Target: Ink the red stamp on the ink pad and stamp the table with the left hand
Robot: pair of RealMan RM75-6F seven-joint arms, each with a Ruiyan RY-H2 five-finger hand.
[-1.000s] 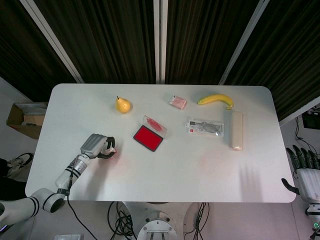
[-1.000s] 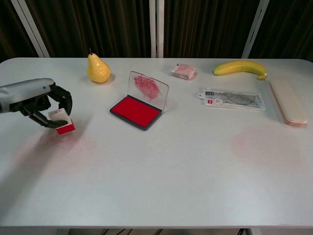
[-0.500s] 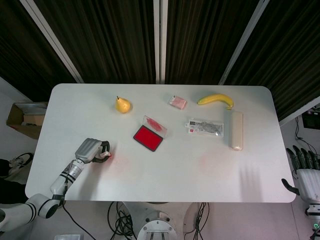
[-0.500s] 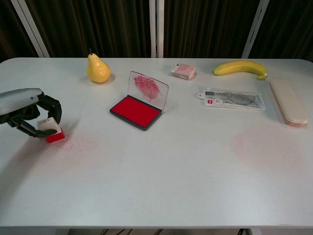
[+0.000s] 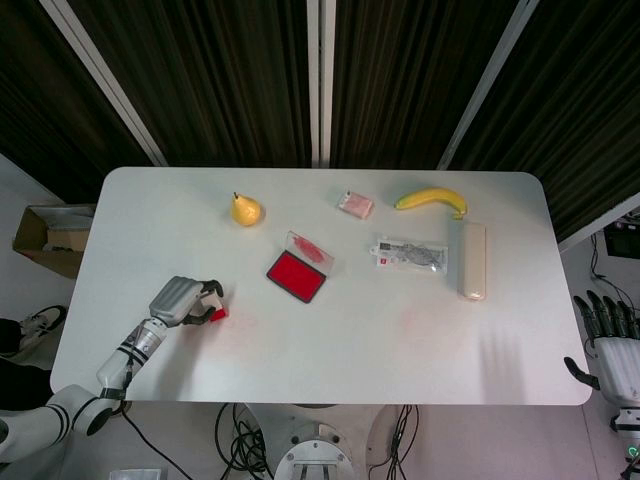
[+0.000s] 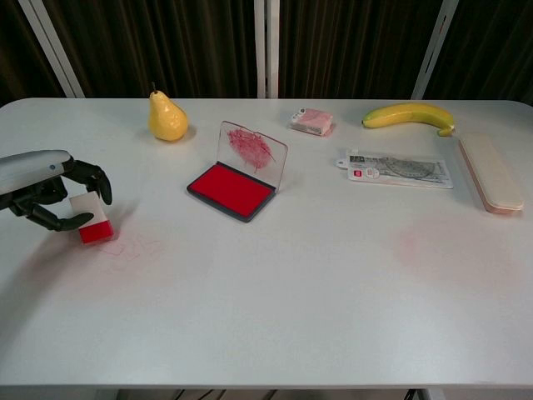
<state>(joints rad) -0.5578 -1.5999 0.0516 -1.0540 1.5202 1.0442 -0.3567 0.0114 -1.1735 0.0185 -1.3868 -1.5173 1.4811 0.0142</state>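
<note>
The left hand (image 6: 52,193) is curled loosely around the red stamp (image 6: 93,220), its fingers (image 6: 90,177) slightly parted; contact cannot be confirmed. The stamp, white-topped with a red base, is set on the table (image 6: 275,292), left of the ink pad (image 6: 231,190).

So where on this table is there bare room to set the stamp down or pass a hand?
The whole near half of the table is bare, from the left hand and stamp rightward below the ink pad. A strip between pear and pad is free. The far right is crowded: banana, packet, case.
</note>
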